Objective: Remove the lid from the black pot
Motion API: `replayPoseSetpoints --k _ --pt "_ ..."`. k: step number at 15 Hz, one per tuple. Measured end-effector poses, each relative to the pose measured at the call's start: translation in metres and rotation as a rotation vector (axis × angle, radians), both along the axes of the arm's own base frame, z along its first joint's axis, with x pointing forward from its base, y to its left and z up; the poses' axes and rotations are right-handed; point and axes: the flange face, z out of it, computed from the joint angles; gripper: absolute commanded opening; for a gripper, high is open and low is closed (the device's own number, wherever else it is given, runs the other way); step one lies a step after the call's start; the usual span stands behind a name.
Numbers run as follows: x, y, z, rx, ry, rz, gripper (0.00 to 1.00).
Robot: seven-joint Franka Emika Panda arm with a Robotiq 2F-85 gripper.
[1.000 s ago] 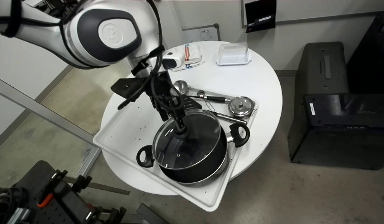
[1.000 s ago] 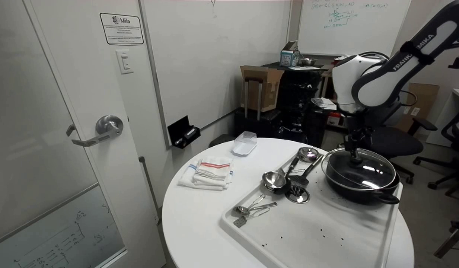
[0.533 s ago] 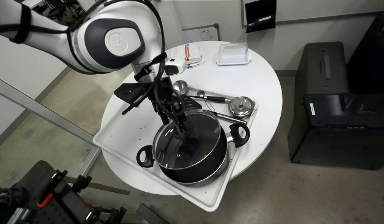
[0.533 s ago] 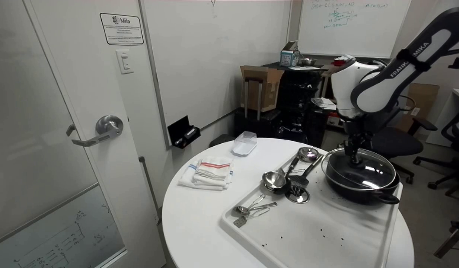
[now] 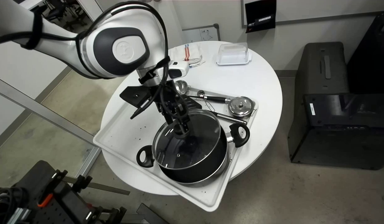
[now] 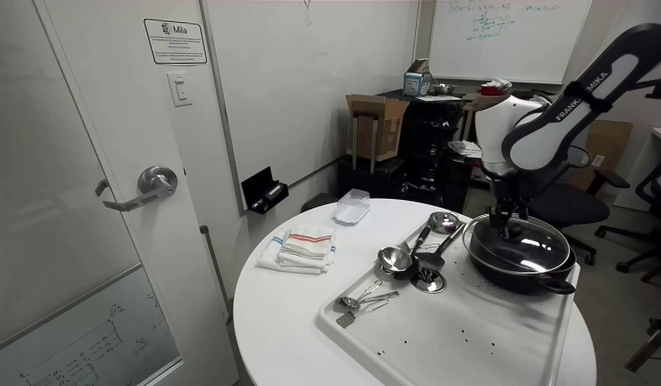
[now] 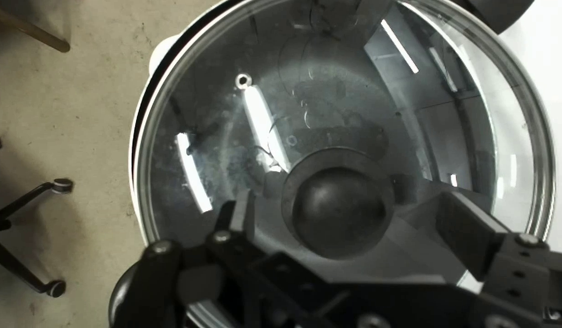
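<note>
The lid (image 5: pixel 198 137) is a see-through glass disc with a metal rim. It rests on the black pot (image 5: pixel 192 174), and both also show in an exterior view, lid (image 6: pixel 539 244) and pot (image 6: pixel 504 276). In the wrist view the lid (image 7: pixel 317 114) fills the middle, with its round dark knob (image 7: pixel 339 212) at the centre. My gripper (image 7: pixel 353 218) is open, one finger on each side of the knob, with a gap on both sides. In both exterior views the gripper (image 5: pixel 179 124) is low over the lid, at the knob (image 6: pixel 515 229).
The pot stands on a white tray (image 5: pixel 129 133) on a round white table (image 6: pixel 287 321). Metal utensils, a black spatula (image 6: pixel 431 259) and a small lidded pot (image 5: pixel 240 106) lie beside it. Folded towels (image 6: pixel 303 249) and a clear-covered dish (image 6: pixel 353 206) are farther off.
The arm has come down and shifted slightly, and the gripper has turned so that its fingers now show apart around the knob. The lid and pot have not moved.
</note>
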Motion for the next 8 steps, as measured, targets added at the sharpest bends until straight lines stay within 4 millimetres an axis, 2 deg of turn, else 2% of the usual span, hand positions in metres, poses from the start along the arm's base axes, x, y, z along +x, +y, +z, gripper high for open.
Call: replayPoseSetpoints --k 2,3,8 --pt "0.0005 0.0003 -0.0022 0.002 -0.006 0.001 0.71" --pt "0.0006 0.0004 -0.0032 0.003 -0.008 0.001 0.66" --pt "0.0015 0.0003 -0.0030 0.020 -0.014 -0.007 0.27"
